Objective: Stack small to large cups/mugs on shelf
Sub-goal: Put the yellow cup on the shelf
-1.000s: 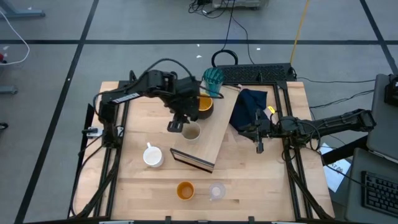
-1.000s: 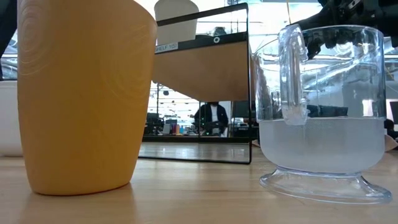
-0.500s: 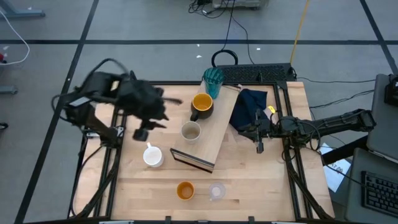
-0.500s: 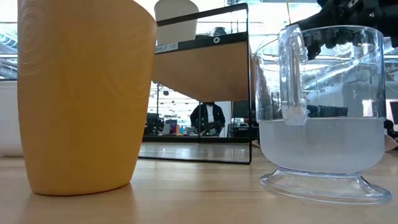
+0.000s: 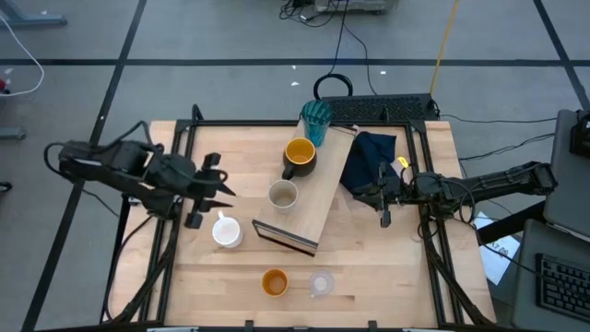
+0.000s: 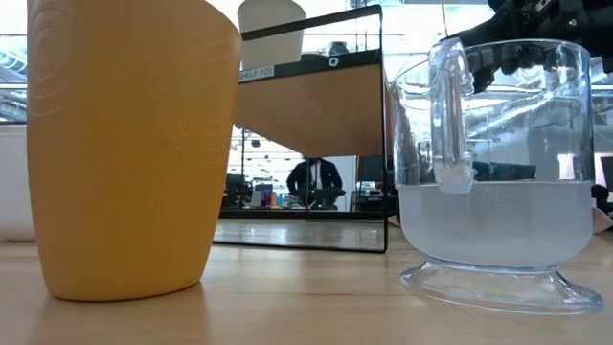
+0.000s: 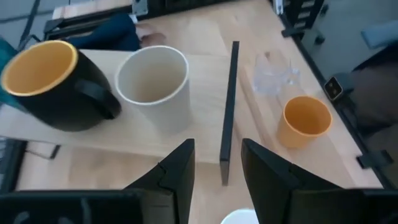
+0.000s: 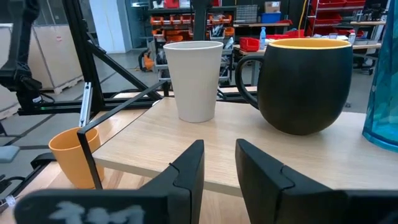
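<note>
left tool (image 5: 205, 192) spread, empty, above white mug (image 5: 226, 231) | right tool (image 5: 383, 196) narrowly parted, idle | risk: we clip beige cup (image 5: 283, 195) off shelf (image 5: 309, 198) edge

The wood table (image 5: 387, 267) holds a white mug (image 5: 226, 231), an orange cup (image 5: 274, 281), a clear glass (image 5: 322, 283), a navy cloth (image 5: 371, 161) and the shelf (image 5: 318, 198). The shelf holds three cups.

left gripper (image 5: 210, 195) high over the table's left side, fingers apart, empty; right gripper (image 5: 383, 205) at right, fingers narrowly parted.
</note>
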